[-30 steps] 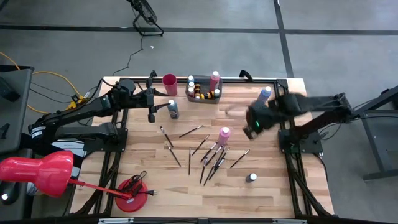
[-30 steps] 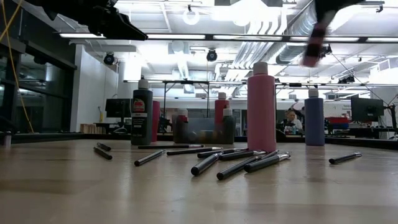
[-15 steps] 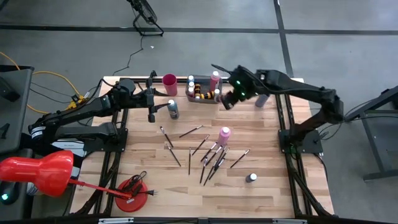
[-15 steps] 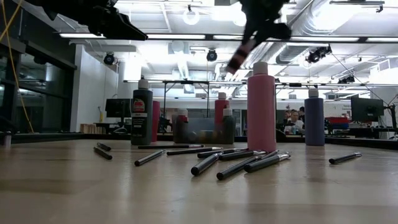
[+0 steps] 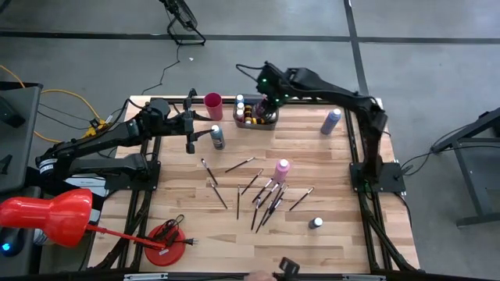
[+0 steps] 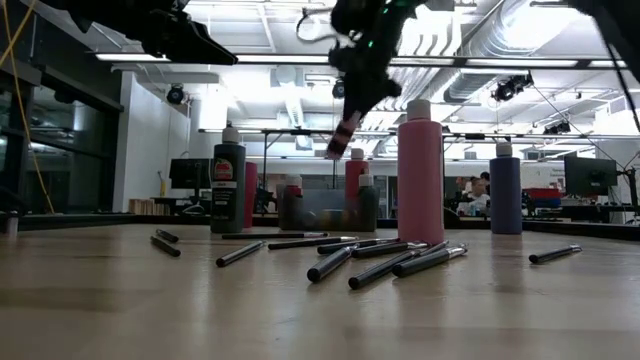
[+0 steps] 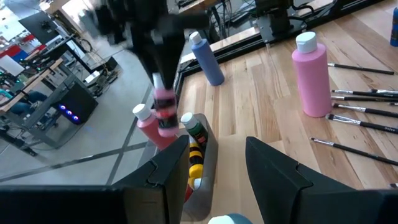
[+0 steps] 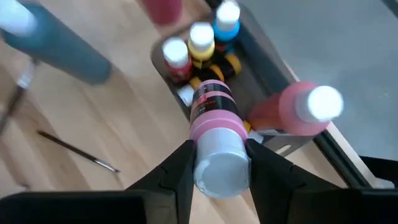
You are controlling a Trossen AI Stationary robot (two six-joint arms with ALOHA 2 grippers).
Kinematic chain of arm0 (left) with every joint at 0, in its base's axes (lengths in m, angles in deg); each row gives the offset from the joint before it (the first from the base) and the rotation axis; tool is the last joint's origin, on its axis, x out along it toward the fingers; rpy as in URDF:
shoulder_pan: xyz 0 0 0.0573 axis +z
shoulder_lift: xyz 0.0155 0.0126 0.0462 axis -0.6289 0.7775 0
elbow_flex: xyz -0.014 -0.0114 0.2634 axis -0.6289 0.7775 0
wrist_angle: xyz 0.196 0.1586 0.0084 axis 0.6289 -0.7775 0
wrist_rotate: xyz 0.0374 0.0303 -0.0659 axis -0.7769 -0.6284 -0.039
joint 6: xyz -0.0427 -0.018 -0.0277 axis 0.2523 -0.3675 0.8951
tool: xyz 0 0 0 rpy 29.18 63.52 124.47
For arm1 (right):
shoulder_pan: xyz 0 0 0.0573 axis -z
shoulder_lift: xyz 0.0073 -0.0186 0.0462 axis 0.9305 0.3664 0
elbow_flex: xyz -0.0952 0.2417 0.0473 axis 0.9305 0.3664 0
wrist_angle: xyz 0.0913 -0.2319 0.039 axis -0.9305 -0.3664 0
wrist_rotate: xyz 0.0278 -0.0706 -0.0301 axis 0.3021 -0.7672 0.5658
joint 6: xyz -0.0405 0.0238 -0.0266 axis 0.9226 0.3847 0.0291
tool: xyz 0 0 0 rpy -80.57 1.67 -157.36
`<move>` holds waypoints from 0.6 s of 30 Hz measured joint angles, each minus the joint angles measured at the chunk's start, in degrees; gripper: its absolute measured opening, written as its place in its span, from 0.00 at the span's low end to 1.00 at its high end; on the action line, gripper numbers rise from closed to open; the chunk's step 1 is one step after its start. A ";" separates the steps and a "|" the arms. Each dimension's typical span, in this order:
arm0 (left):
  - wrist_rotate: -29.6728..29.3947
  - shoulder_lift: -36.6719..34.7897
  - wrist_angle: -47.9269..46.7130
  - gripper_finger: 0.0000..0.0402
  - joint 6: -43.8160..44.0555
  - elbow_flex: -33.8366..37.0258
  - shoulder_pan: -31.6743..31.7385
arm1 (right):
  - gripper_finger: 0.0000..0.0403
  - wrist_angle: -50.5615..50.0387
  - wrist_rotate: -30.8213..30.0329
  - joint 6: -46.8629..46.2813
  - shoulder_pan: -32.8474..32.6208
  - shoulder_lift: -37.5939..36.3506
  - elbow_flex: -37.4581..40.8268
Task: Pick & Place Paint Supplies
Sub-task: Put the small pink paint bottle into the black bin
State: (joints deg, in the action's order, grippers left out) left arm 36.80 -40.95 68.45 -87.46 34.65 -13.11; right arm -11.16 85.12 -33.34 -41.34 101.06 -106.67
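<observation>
Pink paint bottle [image 8: 217, 134] is clamped between the right gripper [image 5: 268, 100] fingers, cap end toward the wrist camera, and is held in the air over the grey tray [image 5: 255, 123] at the far edge of the table [image 5: 336, 234]. In the low view the bottle is seen tilted, hanging above the tray, not touching it. The tray is already loaded with several small bottles plus a taller pink bottle [image 5: 269, 99] standing at its right end.

Left gripper [image 5: 190, 145] is parked near the far left of the table, beside the dark bottle [image 5: 217, 137] and near the pink cup [image 5: 212, 105]. Its fingers are seen parted in the left wrist view, nothing gripped.

Remaining items on the table: a large pink bottle [image 5: 281, 168] mid-table among scattered paintbrushes [image 5: 258, 191], a lavender bottle [image 5: 331, 121] toward the far right, and a small dark bottle [image 5: 316, 223] toward the near right. A red round object [image 5: 166, 234] lies at the near left corner.
</observation>
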 joint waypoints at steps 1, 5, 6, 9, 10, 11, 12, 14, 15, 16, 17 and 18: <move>0.02 0.01 0.00 0.38 0.02 0.00 -0.01 | 0.28 -0.48 0.01 0.79 0.03 1.28 -0.57; 0.02 0.02 0.00 0.38 0.00 0.00 -0.01 | 0.29 -1.41 -0.40 1.49 0.36 5.48 -1.09; 0.02 0.02 -0.02 0.38 0.02 0.00 0.00 | 0.29 -1.65 -1.23 1.47 0.36 6.23 -1.09; 0.00 0.01 0.00 0.38 0.02 0.00 0.00 | 0.30 -3.54 -5.35 1.26 0.96 7.53 -1.09; 0.00 0.00 0.00 0.38 0.02 0.00 -0.01 | 0.30 -4.27 -6.45 1.25 1.18 7.79 -1.09; 0.02 0.01 -0.01 0.38 0.01 0.00 0.01 | 0.29 -4.78 -7.23 1.26 1.47 7.94 -1.09; 0.00 0.01 0.00 0.38 0.00 0.00 -0.01 | 0.29 -5.42 -7.52 1.13 1.84 7.99 -1.09; 0.02 0.02 0.00 0.38 0.02 0.00 0.00 | 0.29 -6.13 -7.85 1.12 2.52 7.99 -1.09; 0.00 0.01 -0.01 0.38 0.02 0.00 0.00 | 0.29 -6.37 -7.95 1.12 2.80 7.99 -1.09; 0.02 0.00 -0.01 0.38 0.02 0.00 -0.02 | 0.29 -6.44 -7.93 1.12 3.02 7.99 -1.09; 0.02 0.01 0.00 0.38 0.01 0.00 0.00 | 0.29 -6.44 -7.97 1.12 3.26 7.99 -1.09; 0.02 0.00 0.00 0.38 0.00 0.00 -0.02 | 0.30 -6.53 -8.17 1.12 3.42 7.99 -1.09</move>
State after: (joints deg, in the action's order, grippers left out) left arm 36.83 -40.95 68.45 -87.45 34.65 -13.12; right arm -17.69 76.94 -32.22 -37.92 109.05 -107.76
